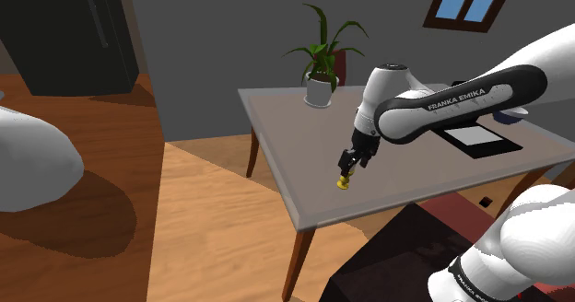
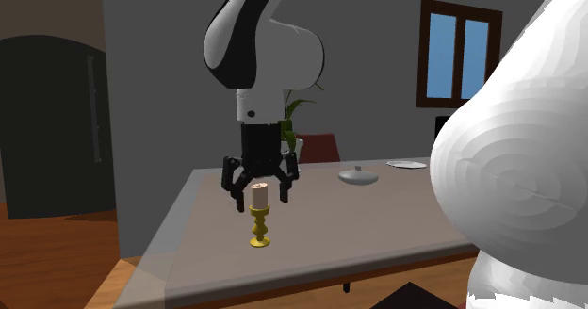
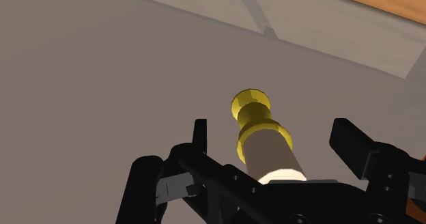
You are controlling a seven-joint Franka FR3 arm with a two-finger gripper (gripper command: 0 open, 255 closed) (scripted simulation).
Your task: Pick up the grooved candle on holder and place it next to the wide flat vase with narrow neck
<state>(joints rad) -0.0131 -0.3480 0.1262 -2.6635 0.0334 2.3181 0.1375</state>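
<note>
So the black two-finger tool (image 2: 259, 196) has its fingers spread, straddling the top of the tan candle on a gold holder (image 2: 261, 215), not clamped. It stands upright on the grey counter (image 2: 377, 227), straight below the tool, so squeeze next, probably.

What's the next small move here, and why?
Probably shut the gripper on the candle. Its open fingers straddle the candle's upper part without touching it, and the candle stands upright on the table, so it looks lined up for a grasp.
</note>
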